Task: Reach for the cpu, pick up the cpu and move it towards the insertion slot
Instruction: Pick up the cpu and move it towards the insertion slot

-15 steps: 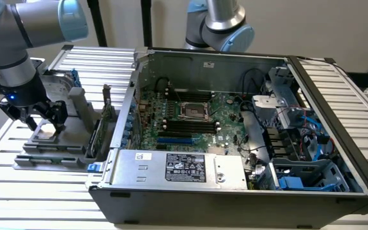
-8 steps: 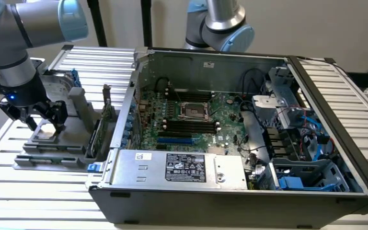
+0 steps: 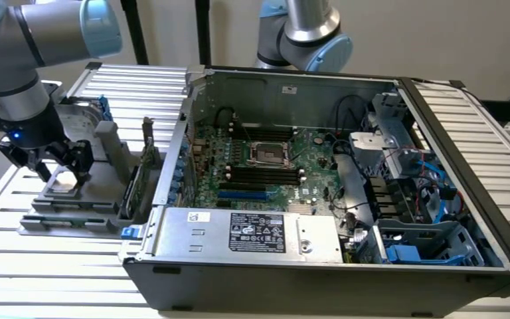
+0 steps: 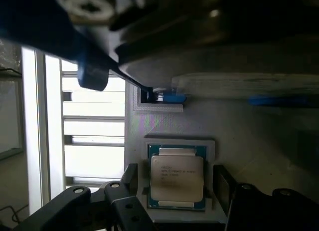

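Note:
The cpu [image 4: 177, 178], a small square chip with a silvery top and a green edge, lies flat in a recess of the grey holder [image 3: 69, 212] at the exterior view's left, outside the computer. My gripper [image 3: 60, 174] hangs low over it, open. Its dark fingers [image 4: 130, 177] stand on either side of the chip, apart from it. In the wrist view the gripper [image 4: 176, 177] straddles the cpu. The insertion slot [image 3: 268, 154], a square socket with a shiny frame and dark centre, sits on the motherboard inside the open case, well off to the exterior view's right of my gripper.
The open computer case [image 3: 326, 266] holds the black memory slots [image 3: 259, 176], cables and blue drive bays [image 3: 414, 256]. An upright card [image 3: 135, 179] stands in the holder between gripper and case. A silver drive with blue rails [image 3: 91, 113] stands behind my arm. A second arm [image 3: 304, 36] waits at the back.

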{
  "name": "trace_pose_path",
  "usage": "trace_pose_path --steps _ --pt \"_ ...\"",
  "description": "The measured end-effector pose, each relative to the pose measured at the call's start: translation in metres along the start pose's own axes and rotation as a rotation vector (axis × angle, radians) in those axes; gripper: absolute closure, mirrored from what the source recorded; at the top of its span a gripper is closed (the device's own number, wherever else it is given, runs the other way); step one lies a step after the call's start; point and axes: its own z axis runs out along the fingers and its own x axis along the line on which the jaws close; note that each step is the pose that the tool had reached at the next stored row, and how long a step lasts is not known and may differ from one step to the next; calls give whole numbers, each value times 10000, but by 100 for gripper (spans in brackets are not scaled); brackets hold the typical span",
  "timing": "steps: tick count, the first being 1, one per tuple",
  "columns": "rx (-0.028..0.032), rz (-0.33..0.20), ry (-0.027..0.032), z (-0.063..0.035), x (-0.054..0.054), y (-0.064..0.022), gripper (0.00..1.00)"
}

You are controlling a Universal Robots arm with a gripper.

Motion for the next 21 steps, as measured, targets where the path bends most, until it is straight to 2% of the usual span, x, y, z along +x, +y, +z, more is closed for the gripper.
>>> trace_pose_path --steps 12,15,18,21 --pt "-2 0 0 2 -3 -29 29" --pt "-53 -2 0 3 -3 -35 29" --pt "-155 -7 -1 7 -4 -37 29" --pt "-179 -9 -1 12 -4 -46 29"
